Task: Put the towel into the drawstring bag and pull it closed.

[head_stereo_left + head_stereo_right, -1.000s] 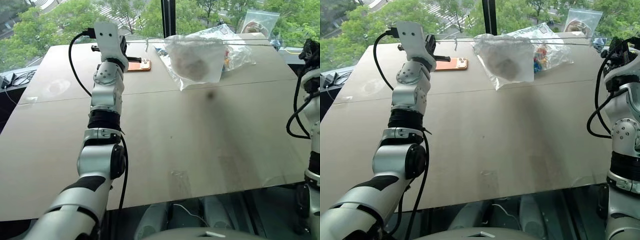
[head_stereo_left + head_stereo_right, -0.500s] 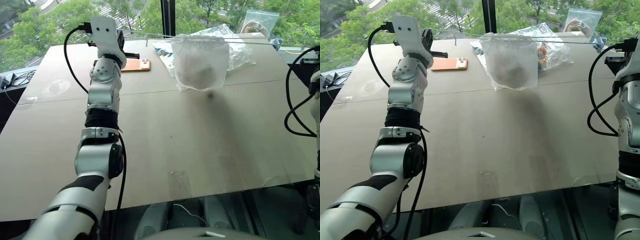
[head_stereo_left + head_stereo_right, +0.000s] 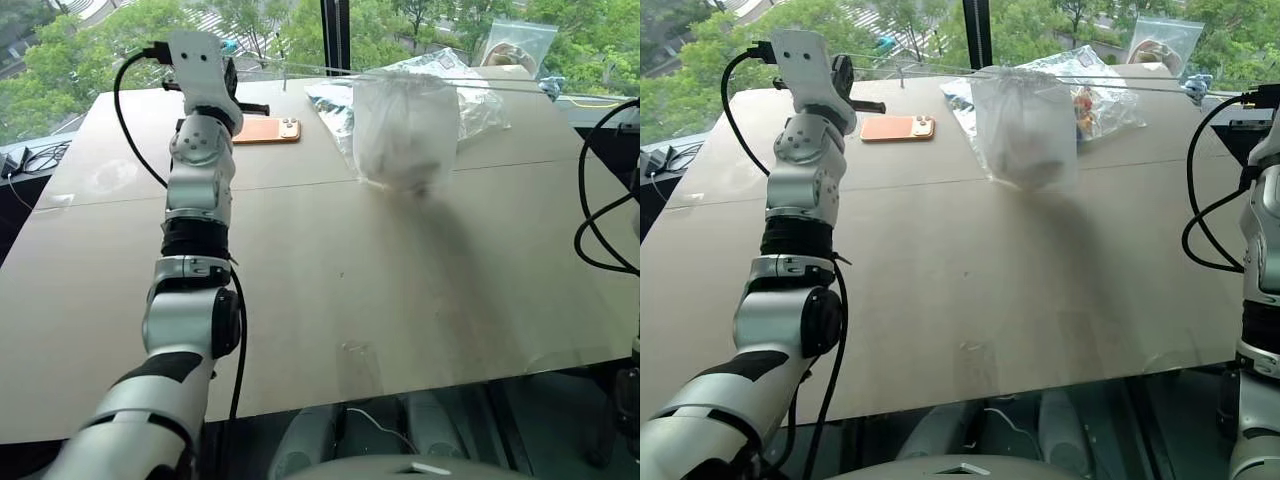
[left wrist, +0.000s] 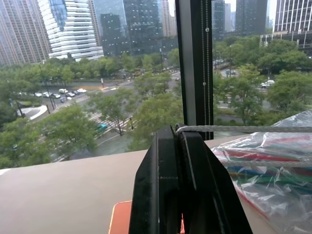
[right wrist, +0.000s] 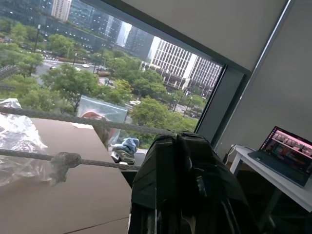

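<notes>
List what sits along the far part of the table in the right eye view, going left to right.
Left end effector → orange phone → drawstring bag hanging on its taut cord → clear plastic bag of colourful items.

The drawstring bag (image 3: 405, 125) is hanging above the worktop (image 3: 330, 290), the phone (image 3: 268, 130) lying to its left.

You're in an upper-floor office or lab space: big window (image 4: 122, 73) over city towers and street trees, a plain brown table (image 3: 330, 290) beside the glass, and an open laptop (image 5: 287, 153) on a white side desk (image 5: 273, 175).
</notes>
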`<state>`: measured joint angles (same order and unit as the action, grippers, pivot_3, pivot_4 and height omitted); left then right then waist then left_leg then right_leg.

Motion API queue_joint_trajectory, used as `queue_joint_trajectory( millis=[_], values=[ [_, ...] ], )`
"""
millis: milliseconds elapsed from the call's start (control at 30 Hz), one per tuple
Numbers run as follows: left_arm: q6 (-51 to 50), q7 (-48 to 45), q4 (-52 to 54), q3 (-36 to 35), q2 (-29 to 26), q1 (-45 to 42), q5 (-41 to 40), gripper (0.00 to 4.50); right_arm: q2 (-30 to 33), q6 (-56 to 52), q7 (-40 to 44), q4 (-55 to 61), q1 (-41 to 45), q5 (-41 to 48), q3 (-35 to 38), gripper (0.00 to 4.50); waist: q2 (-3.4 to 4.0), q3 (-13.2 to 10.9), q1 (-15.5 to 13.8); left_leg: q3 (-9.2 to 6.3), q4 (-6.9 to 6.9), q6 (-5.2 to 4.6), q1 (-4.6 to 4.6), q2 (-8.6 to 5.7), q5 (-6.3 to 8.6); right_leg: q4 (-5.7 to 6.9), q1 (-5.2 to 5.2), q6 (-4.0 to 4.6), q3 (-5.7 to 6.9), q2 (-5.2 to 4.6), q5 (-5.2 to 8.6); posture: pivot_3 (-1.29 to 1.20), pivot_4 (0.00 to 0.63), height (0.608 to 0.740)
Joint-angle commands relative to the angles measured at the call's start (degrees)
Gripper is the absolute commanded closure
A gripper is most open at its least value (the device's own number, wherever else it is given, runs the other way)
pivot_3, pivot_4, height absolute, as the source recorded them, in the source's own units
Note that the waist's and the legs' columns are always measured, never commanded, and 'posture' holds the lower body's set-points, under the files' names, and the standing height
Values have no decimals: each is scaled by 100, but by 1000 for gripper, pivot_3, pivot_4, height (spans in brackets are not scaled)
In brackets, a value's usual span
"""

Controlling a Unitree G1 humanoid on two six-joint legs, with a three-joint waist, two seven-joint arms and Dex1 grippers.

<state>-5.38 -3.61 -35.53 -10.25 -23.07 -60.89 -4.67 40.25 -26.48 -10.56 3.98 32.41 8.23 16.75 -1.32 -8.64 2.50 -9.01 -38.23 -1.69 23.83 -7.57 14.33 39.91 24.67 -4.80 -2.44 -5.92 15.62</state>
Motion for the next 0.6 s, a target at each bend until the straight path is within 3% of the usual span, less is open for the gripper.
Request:
queue_joint_trajectory(
  millis=[33, 267, 400, 500, 600],
  values=[
    [135, 412, -206, -474, -529, -193, 11, 4484, 343, -36, -260, -165, 89, -321, 814, 4500, 0, 0, -7, 0, 0, 0, 0, 0, 0, 0, 0, 0, 0, 0, 0, 0, 150, 740],
    [182, 205, -132, -428, -684, -180, -92, 4484, 630, -3, -12, -188, 215, -250, 873, 4500, 0, 0, -2, 0, 0, 0, 0, 0, 0, -1, 0, 0, 0, 0, 0, 0, 150, 740],
    [-170, -714, 936, -94, -498, 480, -406, 4484, 392, -218, 1357, 459, 23, 883, 709, 4500, 0, 0, 11, 2, 0, 0, 0, 0, 0, -2, -1, 0, -2, -1, 0, 0, 150, 740],
    [-1078, -1761, 2738, 198, -376, 1998, -1236, 4484, 384, -1124, 2904, 2328, -1433, 2620, 565, 4500, 4, 3, 24, -1, 9, 0, -3, 9, 0, -6, -1, 0, -1, 2, 0, 0, 150, 740],
    [-1665, -2597, 4107, 536, -582, 3556, -1685, 4484, 579, -1775, 3667, 3616, -2989, 3587, 601, 4500, 15, 10, 14, -18, 10, 0, -2, 15, 1, -5, -5, 1, -4, 4, 0, 0, 150, 740]
  ],
)
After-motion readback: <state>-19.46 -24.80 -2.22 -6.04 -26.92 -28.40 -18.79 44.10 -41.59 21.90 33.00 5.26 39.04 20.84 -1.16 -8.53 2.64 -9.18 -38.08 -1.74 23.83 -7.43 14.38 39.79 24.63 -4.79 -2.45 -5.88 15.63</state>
